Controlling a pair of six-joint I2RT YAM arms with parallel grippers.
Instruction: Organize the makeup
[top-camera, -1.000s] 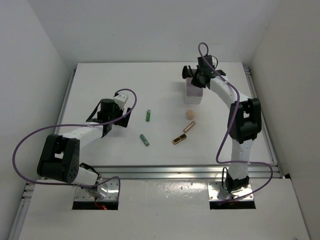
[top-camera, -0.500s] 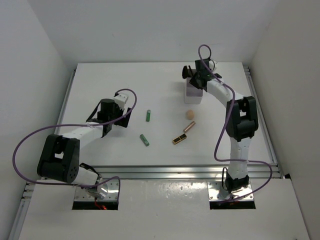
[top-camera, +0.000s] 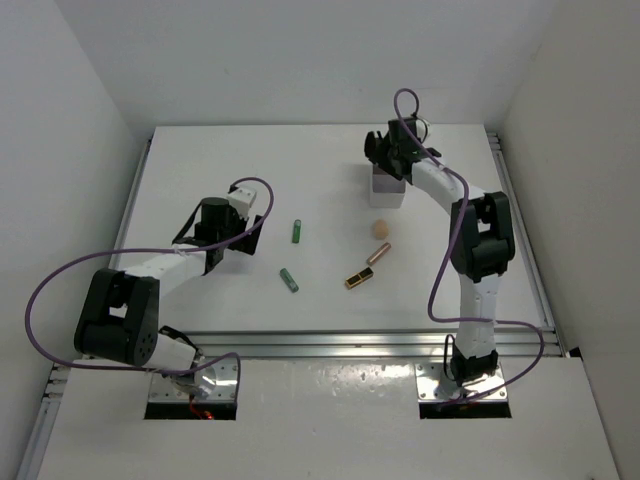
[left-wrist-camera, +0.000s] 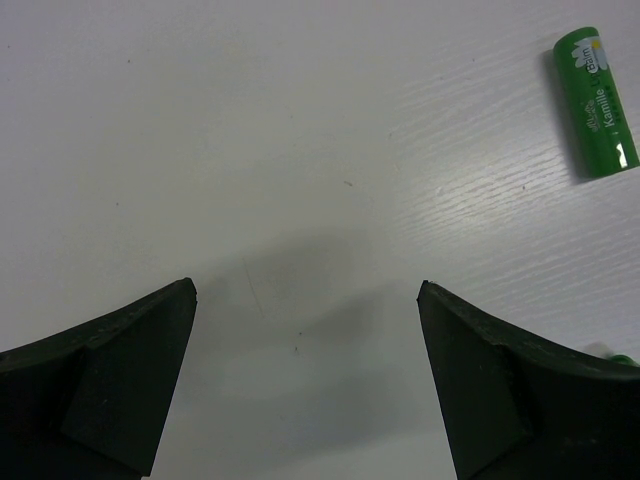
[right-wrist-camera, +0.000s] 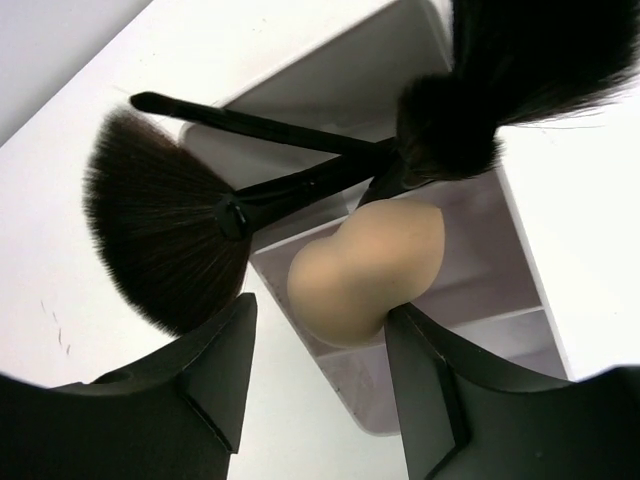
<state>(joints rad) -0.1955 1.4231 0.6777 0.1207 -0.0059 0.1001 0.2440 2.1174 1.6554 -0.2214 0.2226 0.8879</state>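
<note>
My right gripper (right-wrist-camera: 320, 310) hangs open over the white box (right-wrist-camera: 520, 300). A peach sponge (right-wrist-camera: 365, 265) lies in a compartment between its fingers, clear of the left one and at the right one's edge. A black fan brush (right-wrist-camera: 165, 235) and a fluffy brush (right-wrist-camera: 500, 80) stand in the box. On the table lie another peach sponge (top-camera: 380, 228), a rose-gold tube (top-camera: 378, 254), a gold-black lipstick (top-camera: 356, 279) and two green tubes (top-camera: 297, 231) (top-camera: 289, 280). My left gripper (left-wrist-camera: 305, 290) is open over bare table, left of one green tube (left-wrist-camera: 595, 105).
The white box (top-camera: 386, 186) stands at the back of the table with my right gripper (top-camera: 383, 150) above it. My left gripper (top-camera: 243, 238) sits at mid-left. White walls close in the table on three sides.
The right gripper's jaws have spread apart over the peach sponge in the box. The left arm has not moved.
</note>
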